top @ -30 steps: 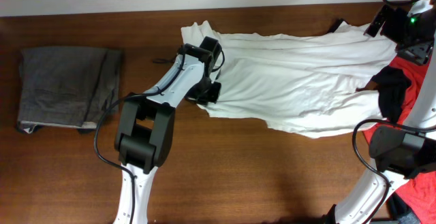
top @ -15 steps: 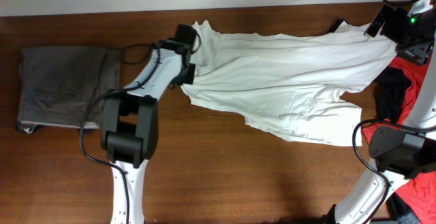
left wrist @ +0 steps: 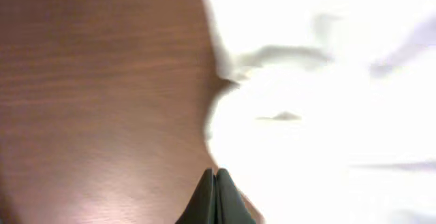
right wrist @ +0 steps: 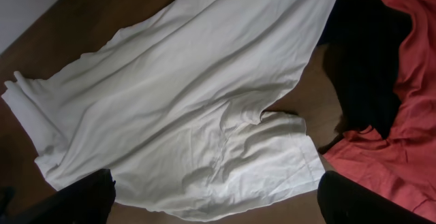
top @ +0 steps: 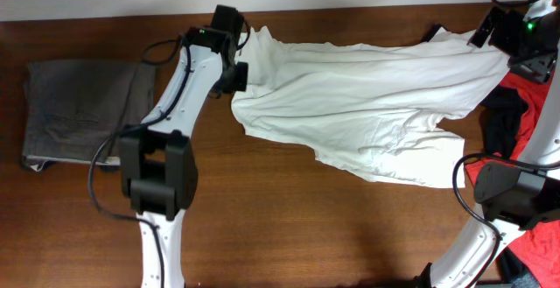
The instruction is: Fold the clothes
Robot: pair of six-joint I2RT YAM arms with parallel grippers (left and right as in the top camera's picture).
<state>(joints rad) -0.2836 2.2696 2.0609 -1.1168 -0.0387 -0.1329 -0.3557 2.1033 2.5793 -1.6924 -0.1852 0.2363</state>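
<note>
Overhead: the white T-shirt (top: 367, 104) lies rumpled on the desk (top: 306, 227). Its long axis runs from the left claw (top: 238, 71) across to the right claw (top: 490, 27), so each claw has one end nearest. Folded grey trousers (top: 83, 113) lie to the left of the left claw, away from the shirt. No container shows.

Left wrist: this claw is pinched fully shut. The shirt starts right at its tips and spreads ahead and to the right. Whether any fabric is caught I cannot tell.

Right wrist: this claw gapes wide and empty, well above the shirt's other end. A black garment (right wrist: 361, 67) and a red garment (right wrist: 402, 115) lie to its right.
</note>
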